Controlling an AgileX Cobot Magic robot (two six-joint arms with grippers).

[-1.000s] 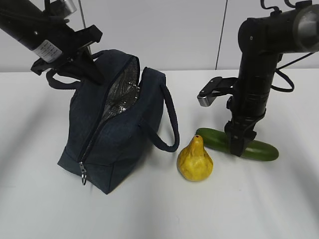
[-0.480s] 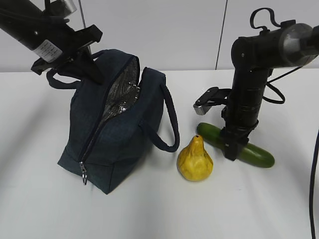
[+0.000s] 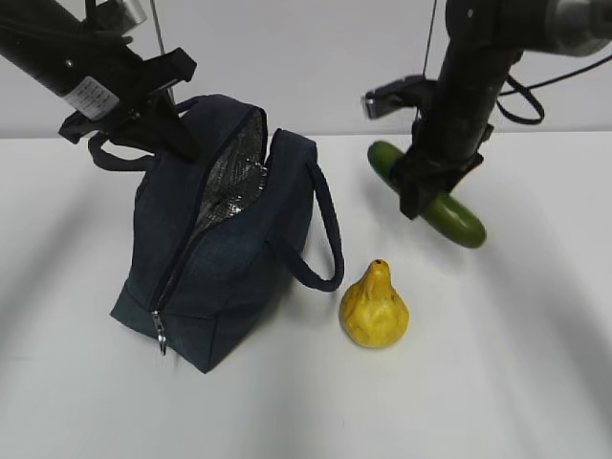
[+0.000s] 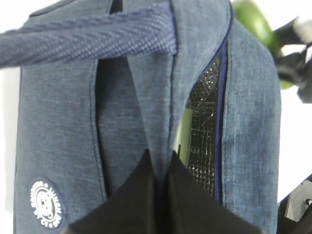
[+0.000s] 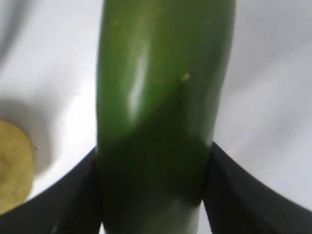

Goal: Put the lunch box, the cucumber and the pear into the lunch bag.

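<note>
Green and slightly curved, the cucumber point(image 3: 427, 194) hangs above the table point(image 3: 497, 382) in our right gripper point(image 3: 421, 186), long axis slanting from upper left down to lower right; the pear point(image 3: 374, 308) stands neck-up beside the lunch bag point(image 3: 220, 239). Our left wrist view shows the left gripper point(image 4: 158, 175) pinched on the bag's fabric. Our right wrist view shows both fingers point(image 5: 73, 195) clamping the cucumber crosswise.

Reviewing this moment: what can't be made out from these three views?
- Lunch box: only a pale sliver shows through the lunch bag opening in the left wrist view; foil lining hides the rest.
- Left gripper: shut on bag fabric, its body cut off by the bottom edge.
- Cucumber: ends cropped in the right wrist view.
- Pear: underside hidden.
</note>
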